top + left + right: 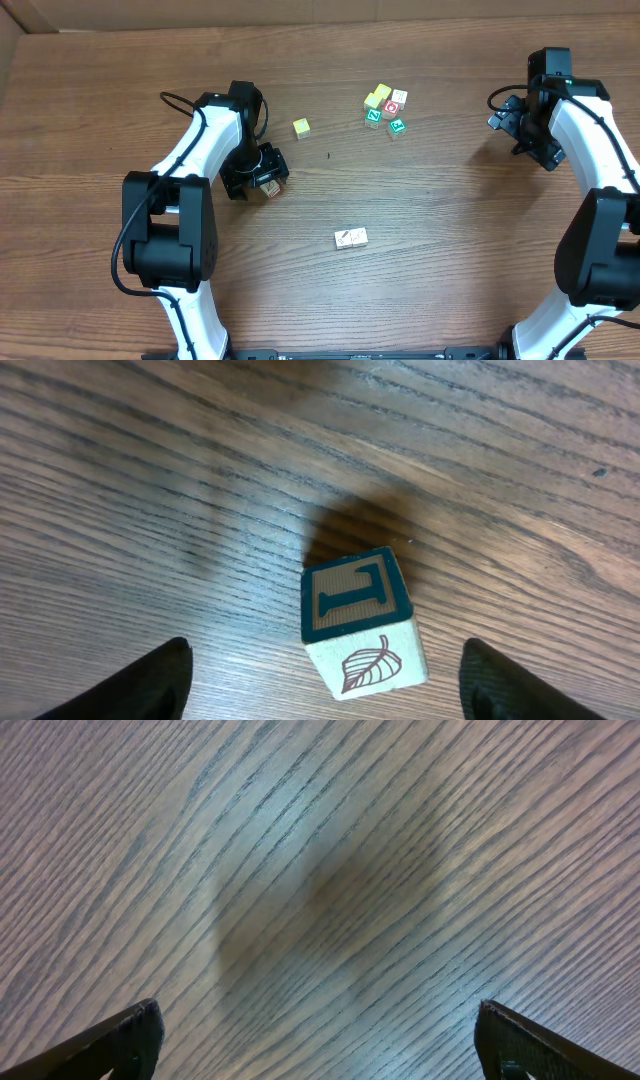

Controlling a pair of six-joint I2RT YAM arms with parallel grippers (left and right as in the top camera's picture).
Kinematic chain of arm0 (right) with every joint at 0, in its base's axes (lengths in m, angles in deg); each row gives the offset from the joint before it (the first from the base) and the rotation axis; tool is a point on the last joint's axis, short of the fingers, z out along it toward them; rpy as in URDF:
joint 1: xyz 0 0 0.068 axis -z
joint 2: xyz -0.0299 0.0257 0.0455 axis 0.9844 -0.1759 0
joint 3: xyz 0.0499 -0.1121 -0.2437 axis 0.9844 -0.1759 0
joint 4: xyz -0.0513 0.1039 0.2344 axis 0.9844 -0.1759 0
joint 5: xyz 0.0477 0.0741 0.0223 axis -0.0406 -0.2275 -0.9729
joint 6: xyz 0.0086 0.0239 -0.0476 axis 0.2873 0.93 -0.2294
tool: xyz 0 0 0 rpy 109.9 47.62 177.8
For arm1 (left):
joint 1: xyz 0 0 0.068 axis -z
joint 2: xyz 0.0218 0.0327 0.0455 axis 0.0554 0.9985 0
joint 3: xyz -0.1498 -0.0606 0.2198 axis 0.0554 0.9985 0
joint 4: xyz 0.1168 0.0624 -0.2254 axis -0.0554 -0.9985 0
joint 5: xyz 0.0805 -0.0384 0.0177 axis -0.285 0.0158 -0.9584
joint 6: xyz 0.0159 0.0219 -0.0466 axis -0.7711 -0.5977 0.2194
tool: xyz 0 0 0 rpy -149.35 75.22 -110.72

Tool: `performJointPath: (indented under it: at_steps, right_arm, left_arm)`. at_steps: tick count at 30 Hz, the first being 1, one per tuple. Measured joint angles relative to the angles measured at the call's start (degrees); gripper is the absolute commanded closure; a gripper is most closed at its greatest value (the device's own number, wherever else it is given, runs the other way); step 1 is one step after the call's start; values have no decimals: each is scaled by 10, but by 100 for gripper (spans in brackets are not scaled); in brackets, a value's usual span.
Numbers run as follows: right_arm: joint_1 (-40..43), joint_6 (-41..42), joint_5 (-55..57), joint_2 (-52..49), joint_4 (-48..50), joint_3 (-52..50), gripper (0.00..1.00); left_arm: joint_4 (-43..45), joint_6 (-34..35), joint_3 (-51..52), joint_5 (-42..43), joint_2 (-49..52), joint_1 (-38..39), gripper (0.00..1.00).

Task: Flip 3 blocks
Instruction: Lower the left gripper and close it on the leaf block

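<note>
The left gripper [262, 181] stands wide open and empty astride the green-lettered block [360, 628], which sits between its jaws, touching neither.

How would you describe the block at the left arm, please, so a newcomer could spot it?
Find the left gripper, left of centre. The block sits between its open jaws. Unlike the plain yellow cube nearby, it has a green-framed letter face and a leaf drawing.

A yellow cube [301, 127] sits apart from clustered letter cubes [385, 108] on the wooden table [450, 250].
</note>
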Motion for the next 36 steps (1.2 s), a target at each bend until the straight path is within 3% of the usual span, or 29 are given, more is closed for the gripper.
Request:
performJointPath:
  at_steps: [8,36]
  right_arm:
    - [0,0,0,0,0,0,0]
    - [0,0,0,0,0,0,0]
  left_arm:
    - [0,0,0,-9,0,0,39]
    - [13,3,0,-65,0,44,44]
